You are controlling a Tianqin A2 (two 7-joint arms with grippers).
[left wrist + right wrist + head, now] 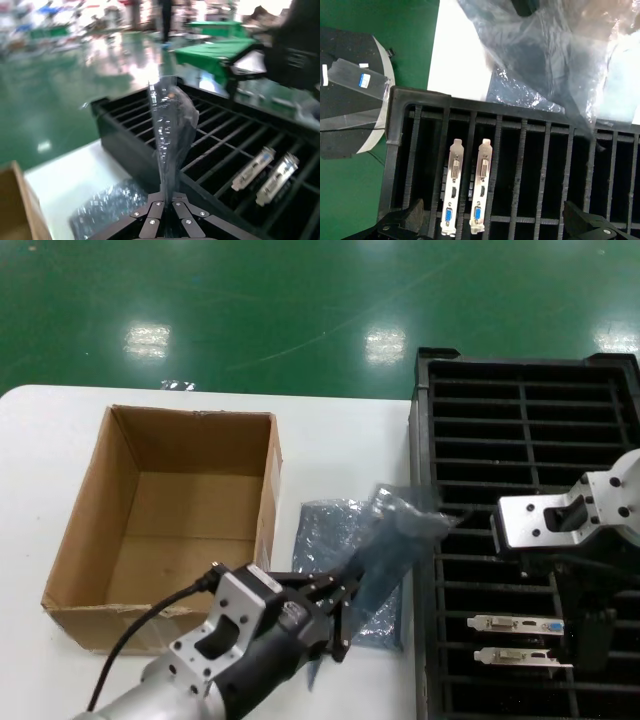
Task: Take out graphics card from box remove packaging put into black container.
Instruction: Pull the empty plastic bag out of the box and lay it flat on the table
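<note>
Factory floor, glossy green epoxy flooring (ceiling lights reflected), white worktable, slatted black container

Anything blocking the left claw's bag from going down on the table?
Partly. The left claw holds the crinkled translucent grey antistatic bag above a flatter bluish-grey bag lying on the white table, beside the black slatted container. Bare table lies beyond it.
</note>
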